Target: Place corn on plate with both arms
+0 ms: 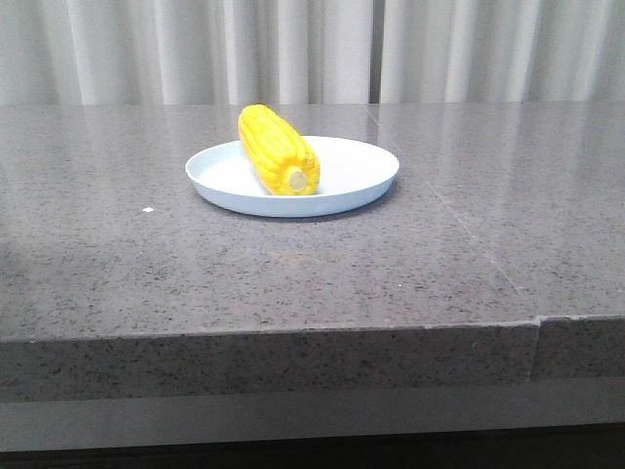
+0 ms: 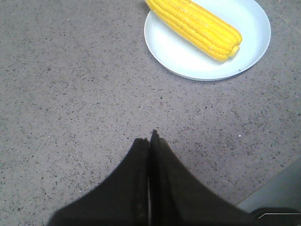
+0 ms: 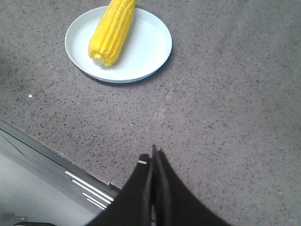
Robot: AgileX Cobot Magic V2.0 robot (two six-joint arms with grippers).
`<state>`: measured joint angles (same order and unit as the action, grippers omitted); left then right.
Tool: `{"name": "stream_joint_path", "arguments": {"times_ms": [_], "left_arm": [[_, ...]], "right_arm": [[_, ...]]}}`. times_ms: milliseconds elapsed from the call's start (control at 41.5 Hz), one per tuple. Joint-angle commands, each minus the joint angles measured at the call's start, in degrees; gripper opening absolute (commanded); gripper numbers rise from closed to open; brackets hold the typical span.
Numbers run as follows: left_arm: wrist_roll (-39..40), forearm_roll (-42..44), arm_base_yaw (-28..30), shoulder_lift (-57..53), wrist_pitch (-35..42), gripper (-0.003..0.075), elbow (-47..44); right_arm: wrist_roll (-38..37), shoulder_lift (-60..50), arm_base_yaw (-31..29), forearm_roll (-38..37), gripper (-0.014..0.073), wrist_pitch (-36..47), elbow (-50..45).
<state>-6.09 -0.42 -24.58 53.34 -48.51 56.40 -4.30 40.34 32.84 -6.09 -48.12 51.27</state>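
Grey speckled stone desk point(image 1: 293, 283), pale curtains behind. Bright yellow corn cob point(image 1: 278, 150) lies on the round pale blue-white plate point(image 1: 361, 176), left of its middle, cut end facing near. Left hand point(image 2: 149, 136) and right hand point(image 3: 151, 155) are both pinched together, holding nothing, well apart from it.

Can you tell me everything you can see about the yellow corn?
The corn is a bright yellow cob with neat rows of kernels running along its length. It looks smooth and a little shiny, perhaps plastic. One end is cut flat with a pale round middle, facing the front camera; the other end points away toward the curtain. It lies on its side on the left part of the pale plate, its far end reaching over the rim. Nothing else touches it; neither gripper is near.
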Motion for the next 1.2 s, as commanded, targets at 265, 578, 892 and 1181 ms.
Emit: {"name": "stream_joint_path", "arguments": {"times_ms": [265, 578, 892, 1181], "left_arm": [[0.6, -1.4, 11.4, -9.4, 7.6, -0.002, -2.5], [0.4, -1.4, 20.7, -30.2, 27.3, -0.002, -25.9], [0.4, -1.5, 25.7, -51.4, 43.5, -0.002, -49.4], [0.4, -4.0, 27.4, -54.7, 51.2, -0.002, -56.8]], "right_arm": [[0.4, -0.3, -0.1, -0.3, -0.0068, 4.2, 1.5], [0.4, -0.3, -0.1, -0.3, -0.0068, 4.2, 1.5], [0.4, -0.3, -0.1, -0.3, -0.0068, 4.2, 1.5], [0.4, -0.2, -0.1, -0.3, -0.0068, 4.2, 1.5]]}}
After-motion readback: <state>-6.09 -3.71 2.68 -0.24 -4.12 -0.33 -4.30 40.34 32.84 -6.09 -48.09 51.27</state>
